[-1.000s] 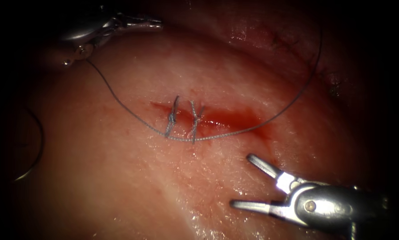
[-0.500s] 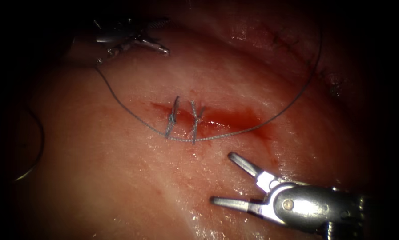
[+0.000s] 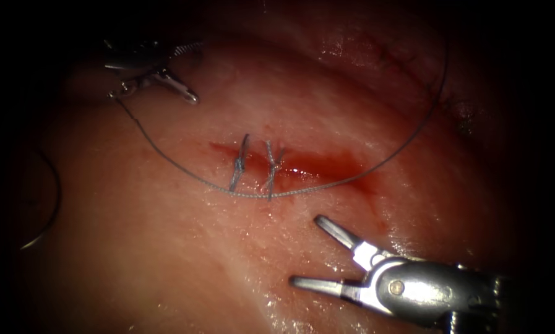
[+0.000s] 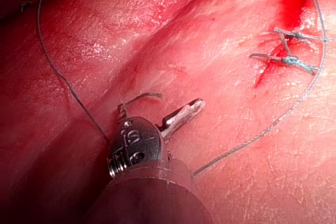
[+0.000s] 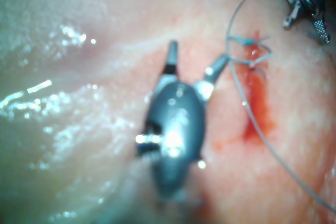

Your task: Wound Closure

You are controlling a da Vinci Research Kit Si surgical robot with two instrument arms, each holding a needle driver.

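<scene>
Right tool (image 3: 311, 253): jaws spread, empty, at five o'clock from cut (image 3: 302, 164). Left tool (image 3: 166, 74): jaws parted, thread (image 3: 166, 158) trailing from it. Needle (image 3: 48, 204) lying nearer left tool, out of tissue (image 3: 166, 260).

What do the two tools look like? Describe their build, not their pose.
Both are polished silver metal. The right pincer has two slim, round-tipped jaws on a bulbous wrist housing with a round pivot pin. The left pincer has a toothed jaw, a rounded housing with stamped markings and a ribbed collar, and a dark, smooth shaft behind.
</scene>
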